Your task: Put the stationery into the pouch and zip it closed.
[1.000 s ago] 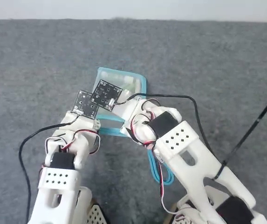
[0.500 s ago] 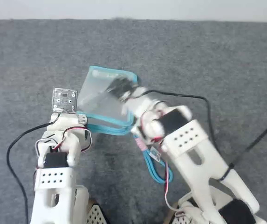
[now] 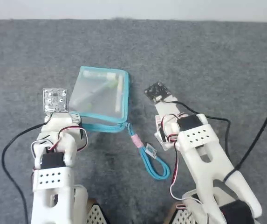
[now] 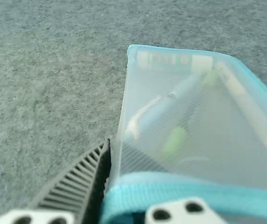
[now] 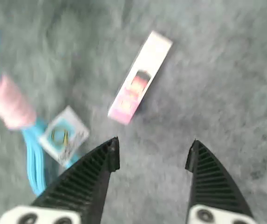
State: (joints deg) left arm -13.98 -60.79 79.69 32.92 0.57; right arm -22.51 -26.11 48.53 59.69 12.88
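The clear mesh pouch with teal trim lies on the grey carpet, with pens and a green item inside it. My left gripper is shut on the pouch's near teal edge, at its left corner in the high view. A blue cord with a pink wrap and a small tag trails from the pouch's right corner. My right gripper is open and empty above the carpet, right of the pouch. A white eraser with a pink and black label lies just ahead of it.
Grey carpet stretches bare to the far side and to the right. A black cable hangs at the right edge. The pink wrap, tag and cord lie beside the right gripper.
My right arm has pulled back off the pouch to the right. The pouch has swung and slid left with the left gripper, and the cord now lies exposed.
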